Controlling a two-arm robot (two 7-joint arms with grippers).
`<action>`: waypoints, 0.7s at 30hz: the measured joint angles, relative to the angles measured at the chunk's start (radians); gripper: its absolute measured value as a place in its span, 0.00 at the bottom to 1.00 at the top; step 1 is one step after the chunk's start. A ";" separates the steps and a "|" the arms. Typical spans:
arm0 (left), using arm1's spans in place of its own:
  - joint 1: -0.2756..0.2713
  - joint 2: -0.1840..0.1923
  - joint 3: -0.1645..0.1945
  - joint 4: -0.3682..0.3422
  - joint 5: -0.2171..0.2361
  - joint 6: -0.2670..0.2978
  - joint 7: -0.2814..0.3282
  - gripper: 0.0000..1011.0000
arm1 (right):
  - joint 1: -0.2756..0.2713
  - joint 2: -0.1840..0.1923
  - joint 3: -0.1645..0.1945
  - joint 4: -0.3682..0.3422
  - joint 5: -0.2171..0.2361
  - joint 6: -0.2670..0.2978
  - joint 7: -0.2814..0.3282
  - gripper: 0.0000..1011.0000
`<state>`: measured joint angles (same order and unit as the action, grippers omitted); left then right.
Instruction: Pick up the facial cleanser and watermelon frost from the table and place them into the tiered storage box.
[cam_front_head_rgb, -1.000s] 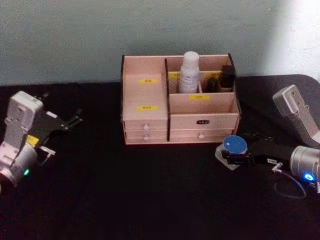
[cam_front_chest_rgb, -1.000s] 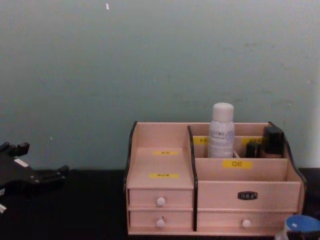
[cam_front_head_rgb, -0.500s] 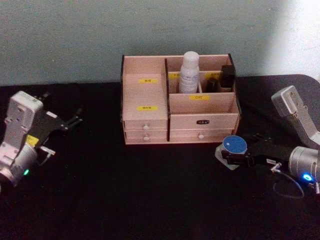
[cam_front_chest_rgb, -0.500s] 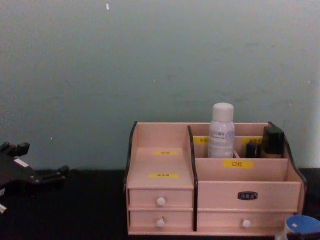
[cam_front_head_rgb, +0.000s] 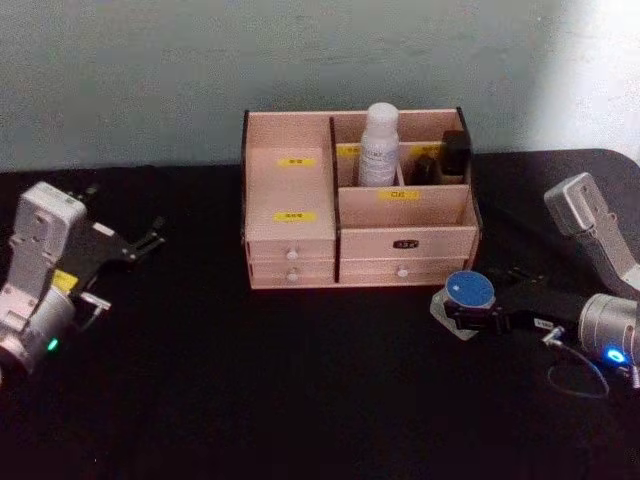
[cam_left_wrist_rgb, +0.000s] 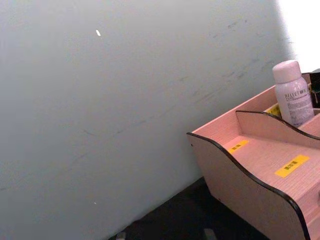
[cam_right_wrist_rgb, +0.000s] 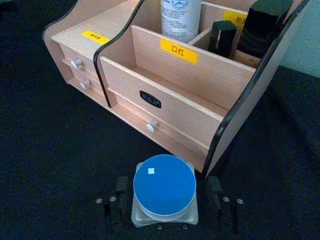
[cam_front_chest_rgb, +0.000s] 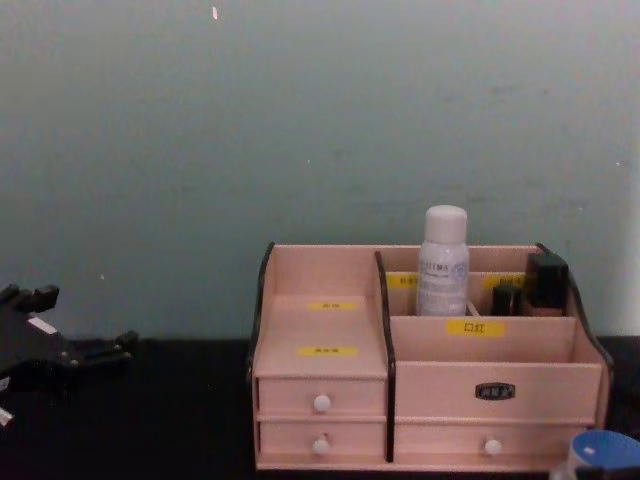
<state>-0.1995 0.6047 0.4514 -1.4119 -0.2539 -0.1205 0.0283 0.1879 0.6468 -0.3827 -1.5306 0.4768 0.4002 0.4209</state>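
The black desk (cam_front_head_rgb: 300, 400) carries the tiered storage box (cam_front_head_rgb: 400, 243) at its far middle. A blue-lidded jar (cam_front_head_rgb: 468, 290) sits just before the box's right corner.

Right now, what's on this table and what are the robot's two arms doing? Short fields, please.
Storage box: pale pink, middle of the black table.
White bottle: upright in a back compartment of the box.
Blue-lidded jar: on the table, before the box's right end.
Right gripper: open, a finger on either side of the jar.
Left gripper: open, idle at the table's left side.
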 joint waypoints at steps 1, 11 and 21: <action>0.000 0.000 0.000 0.000 0.000 0.000 0.000 0.99 | 0.000 0.000 0.000 0.000 0.000 0.000 0.000 0.99; 0.000 0.000 0.000 0.000 0.000 0.000 0.000 0.99 | 0.000 0.000 0.000 0.000 0.000 0.000 0.000 0.99; 0.000 0.000 0.000 0.000 0.000 0.000 0.000 0.99 | 0.000 0.001 0.000 -0.001 0.000 0.000 0.000 0.99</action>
<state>-0.1995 0.6047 0.4514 -1.4120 -0.2539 -0.1205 0.0283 0.1883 0.6473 -0.3827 -1.5313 0.4769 0.4003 0.4214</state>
